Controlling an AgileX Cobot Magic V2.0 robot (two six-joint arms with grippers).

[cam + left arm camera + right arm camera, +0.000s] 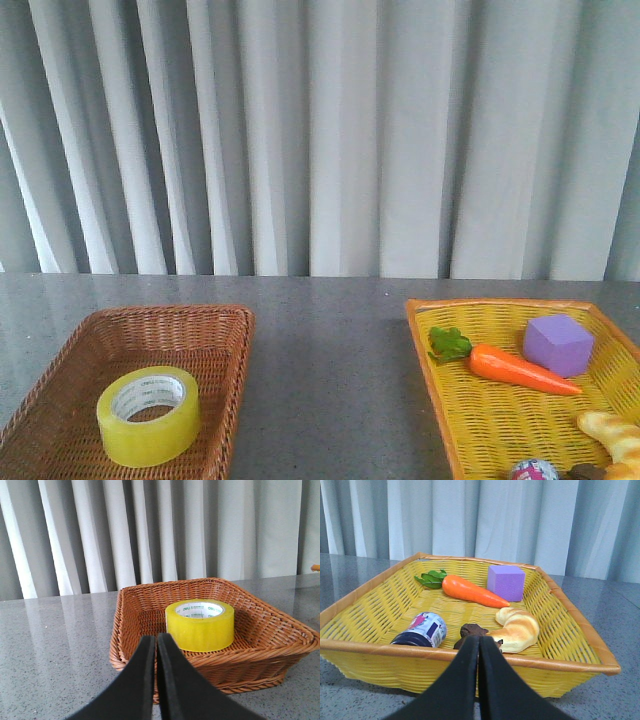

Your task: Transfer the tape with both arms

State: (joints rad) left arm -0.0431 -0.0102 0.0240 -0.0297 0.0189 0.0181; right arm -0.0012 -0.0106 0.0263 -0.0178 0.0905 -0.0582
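Note:
The yellow tape [148,415] with a white printed core lies flat in the brown wicker basket [225,330] at the front left. In the left wrist view the tape [200,625] sits in the basket [295,630] beyond my left gripper [156,639], which is shut and empty, just short of the basket's near rim. My right gripper [479,641] is shut and empty, in front of the near rim of the yellow basket [385,649]. Neither arm shows in the front view.
The yellow basket [425,330] at the front right holds a carrot [515,367], a purple cube [558,344], a croissant [517,628], a small jar [422,630] and a dark brown piece [472,631]. Grey curtains hang behind the grey table [330,340].

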